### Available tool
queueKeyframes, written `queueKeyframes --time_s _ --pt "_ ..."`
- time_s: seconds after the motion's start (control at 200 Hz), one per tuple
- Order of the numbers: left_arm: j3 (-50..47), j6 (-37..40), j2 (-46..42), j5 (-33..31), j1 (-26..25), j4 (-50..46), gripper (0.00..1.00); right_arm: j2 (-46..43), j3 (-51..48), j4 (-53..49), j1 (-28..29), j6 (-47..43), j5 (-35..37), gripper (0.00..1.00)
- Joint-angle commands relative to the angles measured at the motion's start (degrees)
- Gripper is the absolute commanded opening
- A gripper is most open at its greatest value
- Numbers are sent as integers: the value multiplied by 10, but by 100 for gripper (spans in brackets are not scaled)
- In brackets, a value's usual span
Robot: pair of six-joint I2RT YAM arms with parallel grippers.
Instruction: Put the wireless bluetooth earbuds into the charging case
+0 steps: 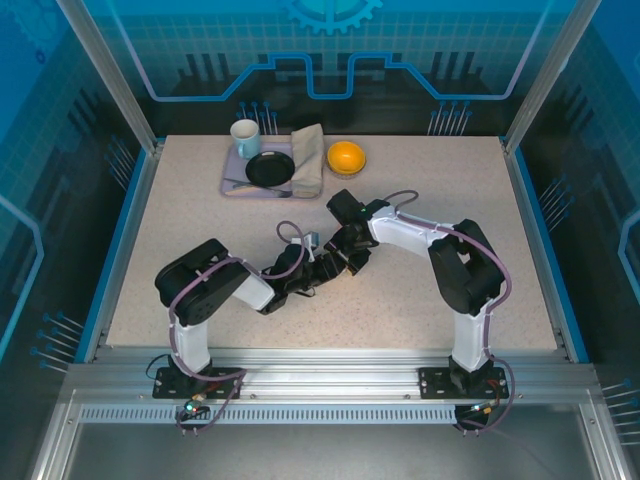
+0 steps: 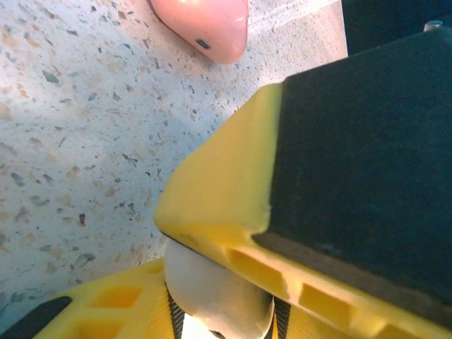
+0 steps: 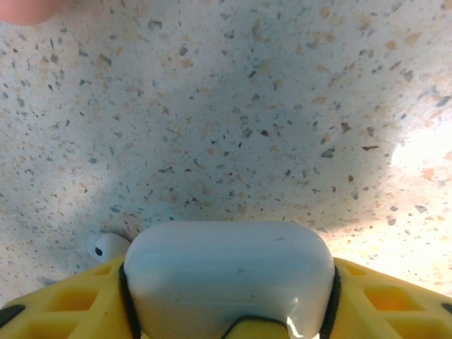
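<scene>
Earbuds (image 3: 106, 247) are judged light, rigid and smooth, liable to roll or flick away; take hold across the bulb rather than the thin stem, with light pressure. Top external view: the left claw (image 1: 312, 272) and right claw (image 1: 345, 258) meet at mid-worktop (image 1: 200, 210), well apart from the tray (image 1: 232, 188) at the back. This view is too coarse to resolve earbuds or claw states. Left wrist view: the left claw is closing beside a white rounded piece (image 2: 212, 296), earbud or case undetermined. A large yellow-and-black finger (image 2: 339, 176) crowds it, and a pink case (image 2: 212, 28) lies on the worktop beyond. Right wrist view: the right claw is clamped on the white charging case (image 3: 226, 275); its lid state cannot be told. One white earbud lies on the worktop just beside the case's left edge, a detail the top view cannot resolve.
</scene>
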Motion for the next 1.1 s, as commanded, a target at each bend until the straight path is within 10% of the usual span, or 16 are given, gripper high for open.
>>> queueKeyframes --time_s 0.0,0.365,0.8,1.095 --pt "24 11 19 -19 -3 12 33 -22 -11 -18 -1 4 -10 47" --pt "1 43 -61 30 7 -69 13 -102 16 -1 -55 -81 19 77" --pt "76 281 -260 364 140 -366 7 -303 -173 289 -124 -420 -135 74" --pt "165 369 -307 418 167 -538 3 -329 -242 412 -111 -465 -254 68"
